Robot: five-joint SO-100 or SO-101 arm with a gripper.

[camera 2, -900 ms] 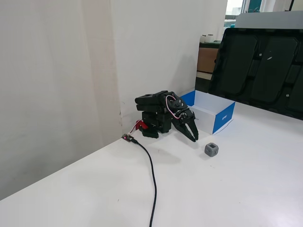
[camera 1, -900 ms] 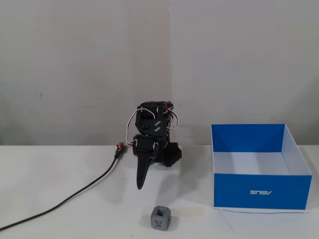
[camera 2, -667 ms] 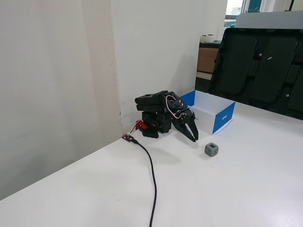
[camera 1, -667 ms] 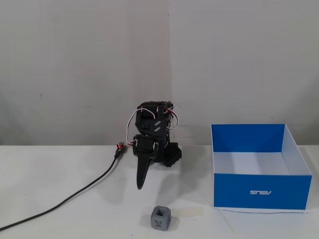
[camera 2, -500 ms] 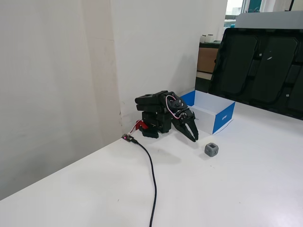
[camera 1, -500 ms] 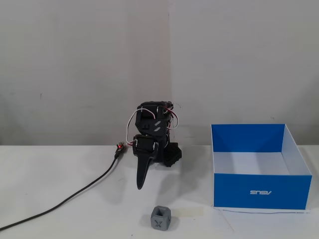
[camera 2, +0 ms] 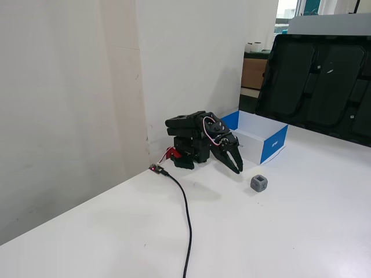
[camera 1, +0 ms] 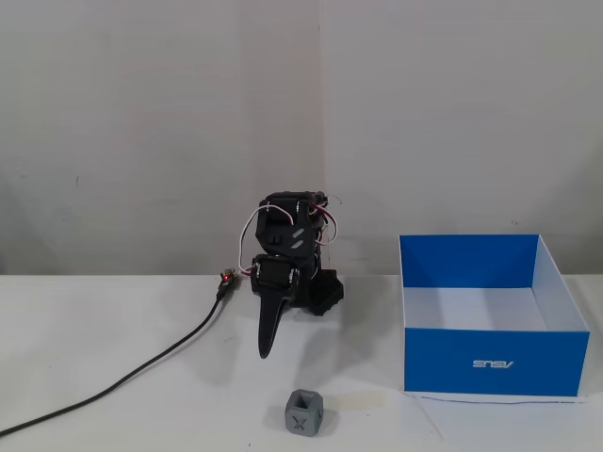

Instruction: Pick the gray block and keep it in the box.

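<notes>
black cable (camera 1: 113, 377) cut off at left edge, box (camera 2: 272, 145) lettering too small in a fixed view

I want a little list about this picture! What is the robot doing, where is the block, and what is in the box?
arm: folded low by the wall
end effector: tips pointing down, slightly parted, holding nothing
gray block: on the table, apart from arm and box
blue box: open top, nothing seen inside
black cable: trailing across the table

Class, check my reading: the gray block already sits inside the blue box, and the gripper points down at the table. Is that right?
Not quite. In both fixed views the gray block sits on the table, outside the blue box. The gripper does point down at the table.
</notes>
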